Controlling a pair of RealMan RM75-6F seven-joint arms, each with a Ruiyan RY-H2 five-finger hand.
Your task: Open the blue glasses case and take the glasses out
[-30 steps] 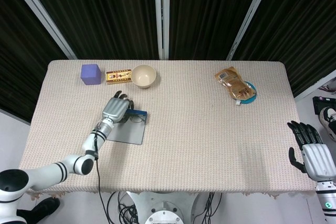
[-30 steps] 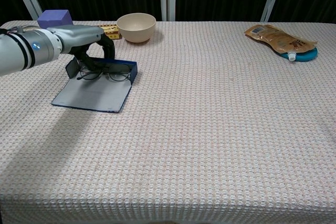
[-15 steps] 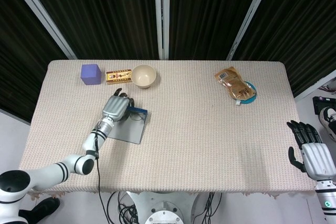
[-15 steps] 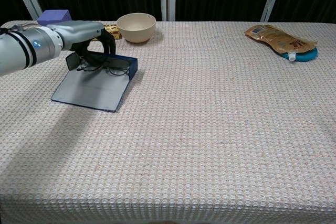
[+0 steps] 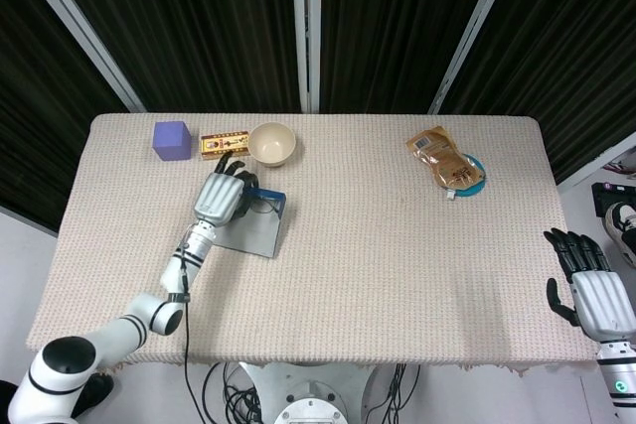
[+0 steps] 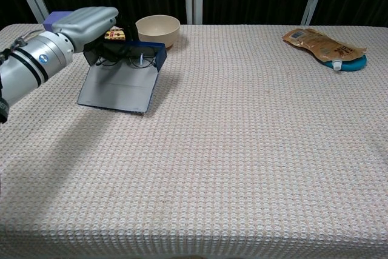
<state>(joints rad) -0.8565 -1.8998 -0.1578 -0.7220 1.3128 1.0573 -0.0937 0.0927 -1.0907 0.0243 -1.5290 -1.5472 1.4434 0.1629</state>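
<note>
The blue glasses case (image 6: 130, 56) lies open left of centre, its tray tipped up toward the chest camera and its grey flap (image 6: 117, 93) spread down on the table. Dark-rimmed glasses (image 6: 124, 59) sit inside the tray. My left hand (image 6: 85, 21) comes over the tray's left end and grips it, with fingertips curled inside by the glasses. From the head view the left hand (image 5: 221, 196) covers only the case's left end. My right hand (image 5: 588, 290) hangs open past the table's near right corner, holding nothing.
A cream bowl (image 6: 157, 30), a gold box (image 5: 224, 143) and a purple cube (image 5: 172, 139) stand just behind the case. A brown pouch on a blue dish (image 6: 327, 47) lies at the far right. The table edge (image 5: 298, 362) runs along the front.
My left hand has drawn back toward the bowl and risen, taking the case tray with it; the tray now tilts up and the flap has slid farther from me. The right hand is still.
</note>
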